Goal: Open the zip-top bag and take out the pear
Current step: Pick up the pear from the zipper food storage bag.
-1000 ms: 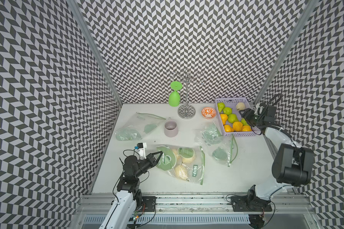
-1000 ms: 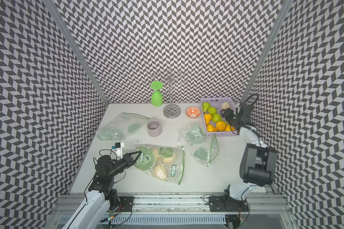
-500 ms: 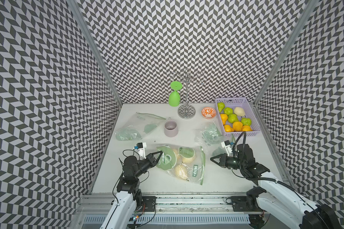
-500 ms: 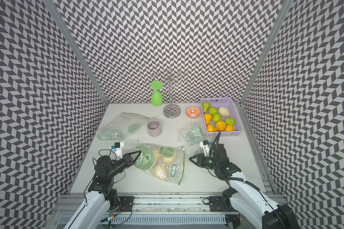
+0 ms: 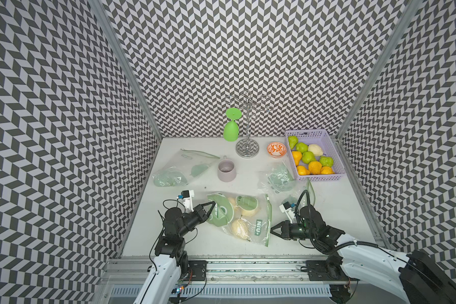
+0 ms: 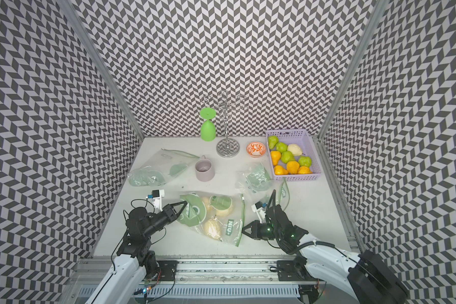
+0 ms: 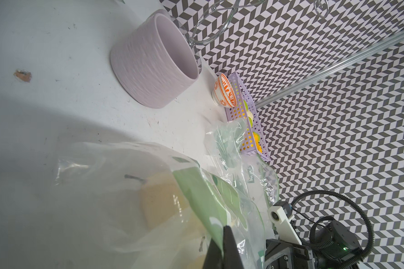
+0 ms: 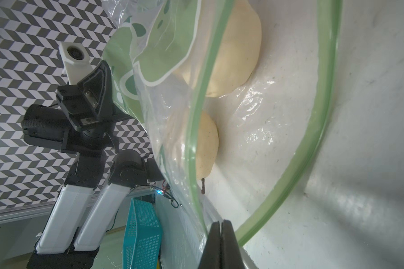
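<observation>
The clear zip-top bag (image 5: pixel 258 231) with green print lies at the table's front middle in both top views (image 6: pixel 231 229). Two pale pears (image 5: pixel 239 228) (image 5: pixel 249 212) show inside it. My left gripper (image 5: pixel 213 204) (image 7: pixel 224 229) is shut on the bag's printed left end. My right gripper (image 5: pixel 272 228) (image 8: pixel 220 222) is shut on the upper lip of the bag's mouth at the right end. In the right wrist view the two green zip strips (image 8: pixel 322 116) stand apart, and the pears (image 8: pixel 233 46) (image 8: pixel 205 144) lie just inside.
A lilac basket (image 5: pixel 319 179) of green, orange and pale pears stands at the back right. A lilac mug (image 5: pixel 226 171), an orange bowl (image 5: pixel 276 149), a metal rack (image 5: pixel 247 147) and an upturned green glass (image 5: pixel 231 129) stand behind. Two other bags (image 5: pixel 179 171) (image 5: pixel 279 179) lie nearby.
My right arm came from the basket at the back right down to the bag's mouth and its gripper shut there. The left arm has not moved.
</observation>
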Controlling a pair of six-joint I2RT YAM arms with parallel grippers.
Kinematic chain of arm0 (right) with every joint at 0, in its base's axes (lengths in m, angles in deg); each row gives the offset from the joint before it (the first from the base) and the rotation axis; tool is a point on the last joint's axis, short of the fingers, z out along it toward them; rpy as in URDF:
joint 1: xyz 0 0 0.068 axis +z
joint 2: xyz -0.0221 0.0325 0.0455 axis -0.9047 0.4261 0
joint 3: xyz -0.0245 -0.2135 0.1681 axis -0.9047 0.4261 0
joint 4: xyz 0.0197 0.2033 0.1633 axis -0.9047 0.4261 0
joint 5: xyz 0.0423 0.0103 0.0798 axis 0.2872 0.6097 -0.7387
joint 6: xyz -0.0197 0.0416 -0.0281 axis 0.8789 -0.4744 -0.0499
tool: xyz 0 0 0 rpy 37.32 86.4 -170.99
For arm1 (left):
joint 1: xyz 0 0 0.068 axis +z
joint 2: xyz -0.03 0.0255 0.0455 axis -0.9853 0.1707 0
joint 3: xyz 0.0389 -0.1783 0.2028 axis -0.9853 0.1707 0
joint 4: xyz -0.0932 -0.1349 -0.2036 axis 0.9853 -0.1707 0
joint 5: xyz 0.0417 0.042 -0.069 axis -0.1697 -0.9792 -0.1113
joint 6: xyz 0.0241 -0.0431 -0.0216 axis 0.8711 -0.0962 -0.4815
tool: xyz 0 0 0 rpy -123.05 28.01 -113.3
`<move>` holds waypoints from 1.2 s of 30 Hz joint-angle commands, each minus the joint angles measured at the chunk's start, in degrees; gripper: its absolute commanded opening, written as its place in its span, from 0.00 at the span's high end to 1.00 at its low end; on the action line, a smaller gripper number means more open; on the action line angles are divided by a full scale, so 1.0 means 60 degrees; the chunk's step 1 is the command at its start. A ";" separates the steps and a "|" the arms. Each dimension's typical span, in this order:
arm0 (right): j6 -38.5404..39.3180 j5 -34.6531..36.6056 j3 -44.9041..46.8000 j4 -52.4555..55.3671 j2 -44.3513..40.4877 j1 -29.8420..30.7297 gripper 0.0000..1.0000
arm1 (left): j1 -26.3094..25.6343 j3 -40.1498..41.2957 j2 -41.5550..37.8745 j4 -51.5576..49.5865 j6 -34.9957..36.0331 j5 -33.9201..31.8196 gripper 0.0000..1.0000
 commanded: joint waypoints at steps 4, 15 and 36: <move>-0.0019 -0.0244 -0.0032 -0.2465 0.0857 0.0224 0.97 | -0.0260 0.0283 0.0607 0.0106 0.0211 -0.0465 1.00; 0.1078 -0.0348 -0.1135 -0.2803 0.2767 0.0213 0.90 | -0.0648 -0.2396 0.0497 -0.2835 0.0987 -0.2838 0.00; 0.2036 -0.1091 -0.1504 -0.2975 0.3499 0.0620 0.76 | -0.5459 -0.2141 0.0994 -0.3151 0.0841 -0.3832 0.82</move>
